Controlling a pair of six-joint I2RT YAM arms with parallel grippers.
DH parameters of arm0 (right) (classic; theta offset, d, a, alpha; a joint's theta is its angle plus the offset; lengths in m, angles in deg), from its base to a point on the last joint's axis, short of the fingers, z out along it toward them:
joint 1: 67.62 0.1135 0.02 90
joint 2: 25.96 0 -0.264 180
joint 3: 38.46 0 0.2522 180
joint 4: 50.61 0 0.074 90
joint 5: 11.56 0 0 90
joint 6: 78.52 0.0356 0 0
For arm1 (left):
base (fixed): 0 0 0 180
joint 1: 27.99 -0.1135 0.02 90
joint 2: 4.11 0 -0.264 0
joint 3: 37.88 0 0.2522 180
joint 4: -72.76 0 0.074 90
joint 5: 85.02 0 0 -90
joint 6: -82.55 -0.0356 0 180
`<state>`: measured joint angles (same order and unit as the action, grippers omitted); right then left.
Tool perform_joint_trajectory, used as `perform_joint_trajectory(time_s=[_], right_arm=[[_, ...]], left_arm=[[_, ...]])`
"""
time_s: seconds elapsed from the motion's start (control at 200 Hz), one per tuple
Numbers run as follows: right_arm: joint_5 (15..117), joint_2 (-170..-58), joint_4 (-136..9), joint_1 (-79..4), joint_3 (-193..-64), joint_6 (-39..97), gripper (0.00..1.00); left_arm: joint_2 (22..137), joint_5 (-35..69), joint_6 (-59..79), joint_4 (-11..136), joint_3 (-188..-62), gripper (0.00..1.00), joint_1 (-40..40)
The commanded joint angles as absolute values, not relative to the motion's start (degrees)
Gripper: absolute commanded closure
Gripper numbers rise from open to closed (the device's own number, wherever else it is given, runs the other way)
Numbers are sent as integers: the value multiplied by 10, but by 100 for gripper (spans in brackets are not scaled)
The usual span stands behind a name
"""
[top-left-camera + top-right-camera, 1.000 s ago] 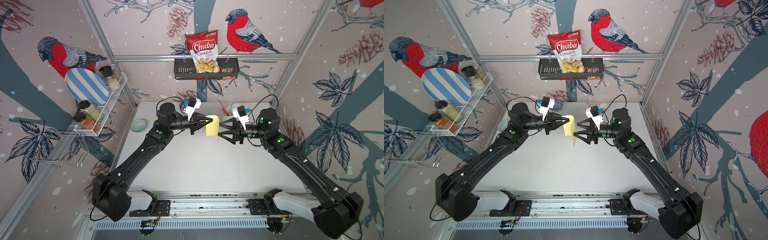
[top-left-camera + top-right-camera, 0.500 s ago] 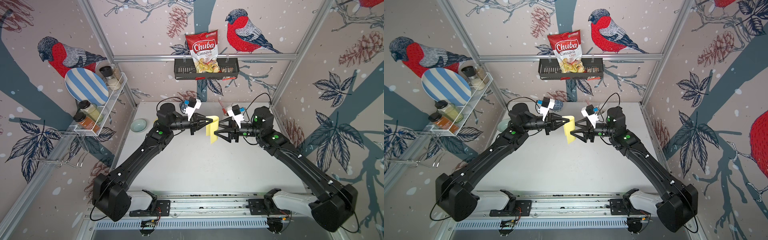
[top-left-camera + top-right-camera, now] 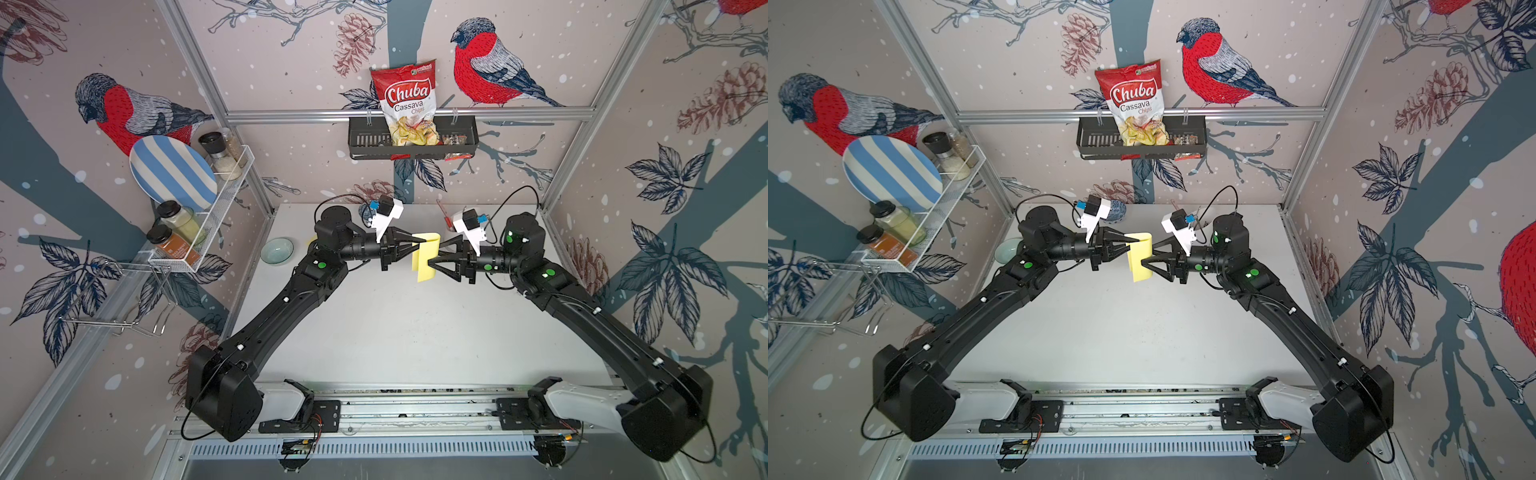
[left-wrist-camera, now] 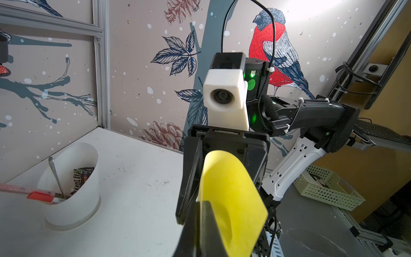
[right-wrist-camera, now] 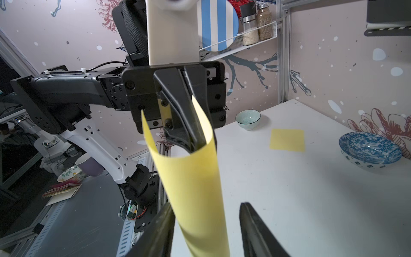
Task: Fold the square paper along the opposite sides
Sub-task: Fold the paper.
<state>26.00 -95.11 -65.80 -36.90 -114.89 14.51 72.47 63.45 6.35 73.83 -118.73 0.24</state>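
Right gripper (image 5: 206,208): jaws apart, straddling the curled yellow paper (image 5: 195,178), which hangs above the table (image 5: 289,195). Beyond it, the left gripper (image 5: 191,142) is clamped on the paper. Judged step: bringing opposite sides together; next, close the right jaws squarely on the curl.

The yellow square paper (image 3: 425,261) is off the white table (image 3: 395,332), raised in the air above its far middle part; both top views show the sheet (image 3: 1139,262) there. It is thin, plain bright yellow on both faces, and carries no crease. Its upper part bends over in a soft, rounded curl, pinched between the closed fingers of the left gripper (image 3: 417,240). In the right wrist view the paper (image 5: 195,189) curves in a U around that gripper's tip, its two free edges apart. The rest hangs down smoothly between the spread fingers of the right gripper (image 3: 432,262). In the left wrist view the paper (image 4: 231,195) shows a domed top.
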Motion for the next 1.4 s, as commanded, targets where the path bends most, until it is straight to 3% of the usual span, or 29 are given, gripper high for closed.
perform_joint_trajectory(time_s=[0.0,1.396], right_arm=[[261,-955,-636,-366,-1151,150,49],[258,-963,-636,-356,-1152,146,58]], left_arm=[[726,647,70,753,-1188,100,2],[731,658,72,753,-1188,100,2]])
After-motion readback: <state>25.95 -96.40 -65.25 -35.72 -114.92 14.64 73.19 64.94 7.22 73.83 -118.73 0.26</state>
